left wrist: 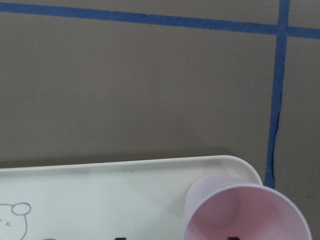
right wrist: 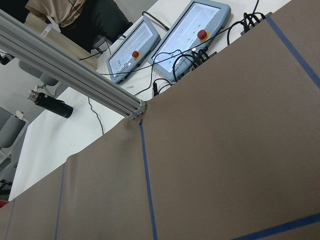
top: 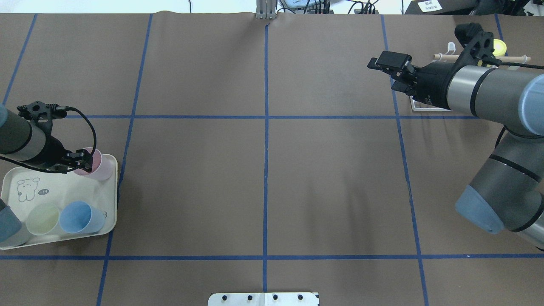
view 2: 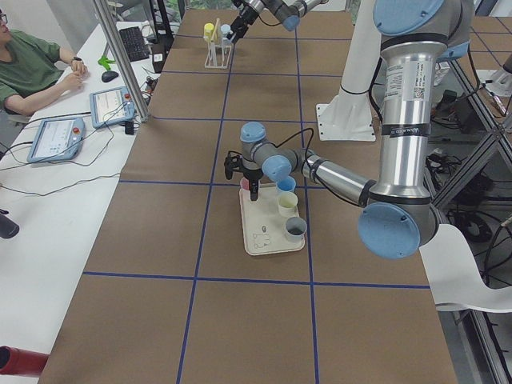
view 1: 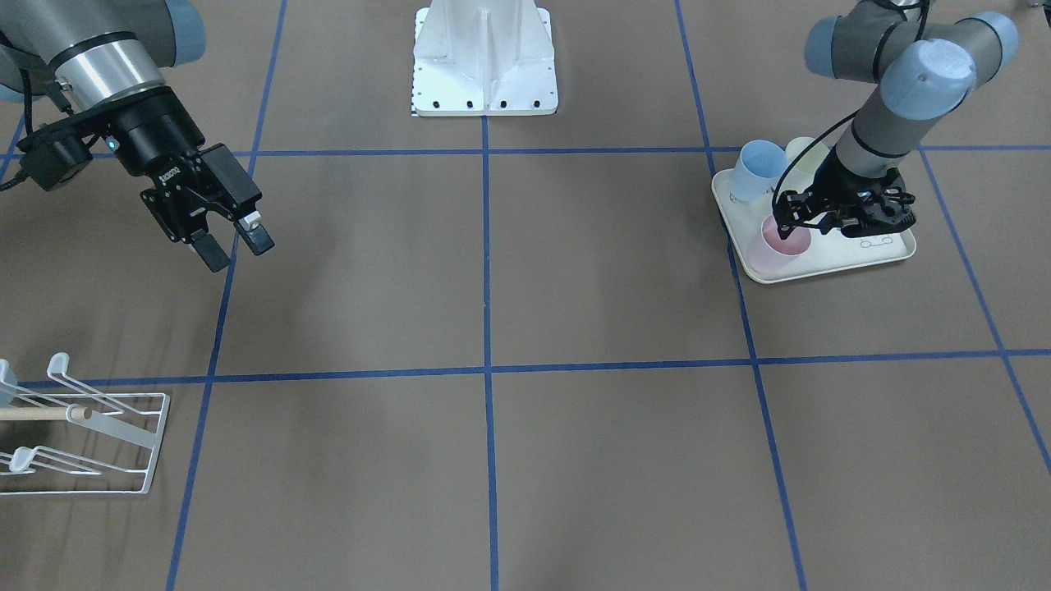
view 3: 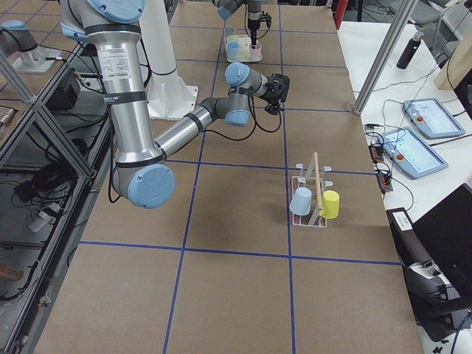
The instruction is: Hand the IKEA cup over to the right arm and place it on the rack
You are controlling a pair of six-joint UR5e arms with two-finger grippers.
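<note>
The left gripper (top: 85,163) is set at the rim of the pink cup (top: 102,168), on the side of the rim that faces the middle of the tray (top: 111,199). The wall is not yet pinched; the fingers are still spread and are being closed.

The cup is stood upright in the tray's corner farthest from the robot and nearest the centre of the table (top: 263,178). Along the tray's edge nearest the robot, a green cup (top: 42,218) and a blue cup (top: 78,216) are stood side by side, well apart from the pink one.

Far across the table from the tray, the right gripper (view 1: 236,245) is held in the air with its fingers spread and nothing between them. Even farther from the tray the rack (view 1: 90,443) is found, with a yellow cup (view 3: 330,204) and a grey-blue cup (view 3: 301,200) hung on it.

The pink cup is judged to be light, thin-walled plastic, smooth and somewhat springy. It might be bowed by a hard squeeze and let slip by a weak one. It is probably best taken by the wall just under the rim, one finger inside and one outside, so that the lower body is left free for the right gripper.
</note>
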